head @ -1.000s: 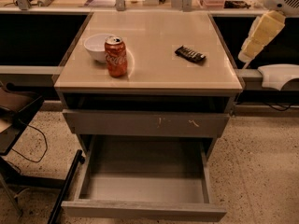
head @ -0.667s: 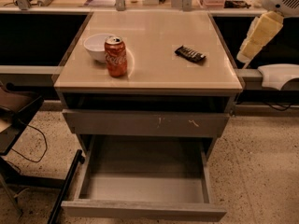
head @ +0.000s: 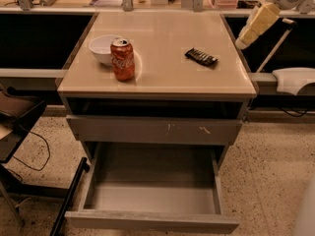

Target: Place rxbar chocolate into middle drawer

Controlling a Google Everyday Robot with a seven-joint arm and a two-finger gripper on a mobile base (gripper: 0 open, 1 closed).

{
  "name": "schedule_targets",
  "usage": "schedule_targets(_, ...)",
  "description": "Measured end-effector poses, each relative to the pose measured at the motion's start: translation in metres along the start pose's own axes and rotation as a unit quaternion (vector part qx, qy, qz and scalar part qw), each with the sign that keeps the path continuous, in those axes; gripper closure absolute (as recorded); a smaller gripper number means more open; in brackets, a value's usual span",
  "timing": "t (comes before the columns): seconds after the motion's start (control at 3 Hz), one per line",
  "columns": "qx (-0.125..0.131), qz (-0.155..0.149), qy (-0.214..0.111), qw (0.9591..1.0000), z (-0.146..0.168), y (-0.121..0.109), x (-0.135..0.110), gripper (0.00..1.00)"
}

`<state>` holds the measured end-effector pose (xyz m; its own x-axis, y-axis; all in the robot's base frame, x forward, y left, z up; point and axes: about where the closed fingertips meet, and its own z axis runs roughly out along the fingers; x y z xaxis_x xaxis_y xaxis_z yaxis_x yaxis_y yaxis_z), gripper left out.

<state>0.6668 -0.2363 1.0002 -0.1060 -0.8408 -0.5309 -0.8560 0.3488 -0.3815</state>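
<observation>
In the camera view my arm (head: 258, 23) hangs at the upper right of the frame, its jaws just past the right edge of the counter (head: 167, 31). I cannot tell whether they stand apart or together. The rxbar chocolate (head: 201, 57) lies flat at right centre, near that edge, so a shallow pinch could skid its glossy wrapper off. The middle drawer (head: 152, 181) gapes open at the bottom, under the scratched drawer front (head: 155, 130). I could clip that panel descending, or release early and miss.
</observation>
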Motion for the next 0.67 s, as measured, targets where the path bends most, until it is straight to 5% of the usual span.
schedule_targets(0.33, -0.011, -0.006, -0.024, 0.9996, 0.038, -0.023, -0.015, 0.00)
schedule_targets(0.67, 0.011, -0.017, -0.012, 0.9997, 0.055, -0.047, -0.032, 0.00)
